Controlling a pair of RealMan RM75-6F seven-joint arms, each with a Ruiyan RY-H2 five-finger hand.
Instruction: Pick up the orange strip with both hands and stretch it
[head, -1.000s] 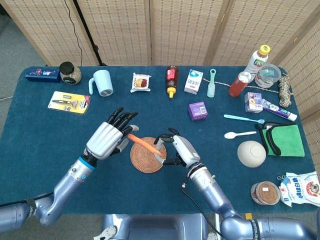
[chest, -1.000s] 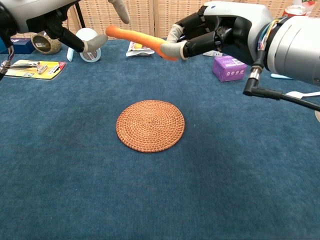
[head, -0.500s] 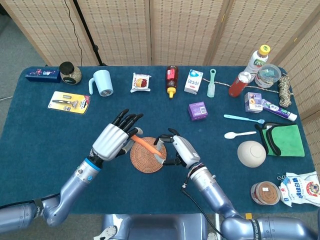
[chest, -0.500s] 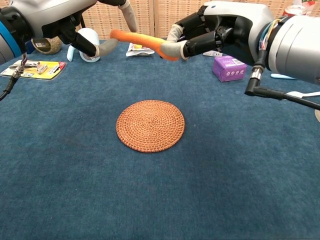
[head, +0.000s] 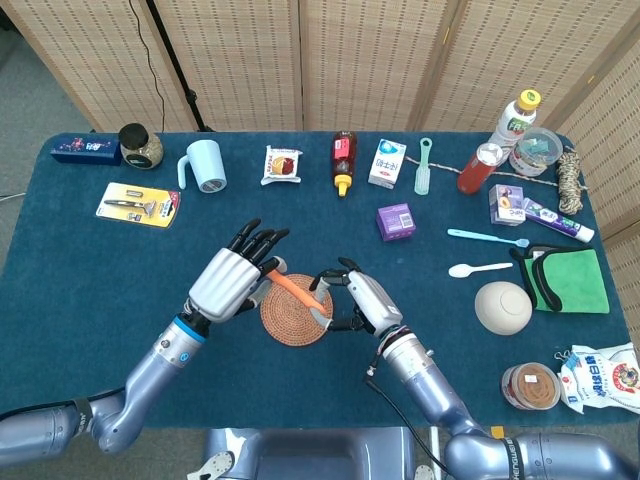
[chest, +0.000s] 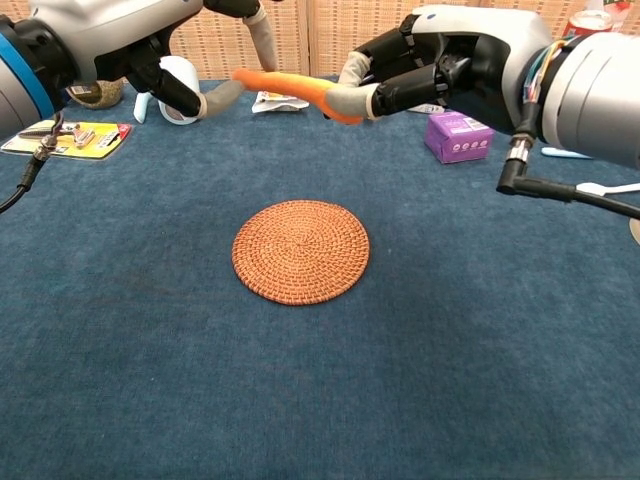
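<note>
Above the round woven mat (chest: 300, 251), in the middle of the blue table (head: 100, 280), we are holding the orange strip (chest: 290, 85) in the air with our right hand (head: 352, 298), its fingers pinching the right end of the strip. The strip is pointing to the left and a little away from us, and it is not touching the mat below.

Over the last second our left hand (head: 232, 281) has been moving to the right, and now it is arriving at the free left end of the strip. Its fingers (chest: 222, 97) are still spread apart, one on each side of the orange tip, and from the chest view we are not seeing them closed on it; they look just beside it or barely touching.

This is meaning that the lifting part is done, but the stretching cannot begin yet. We judge that the left hand must first close firmly on its end, because a weak pinch could slip when the two hands are pulling apart.
</note>
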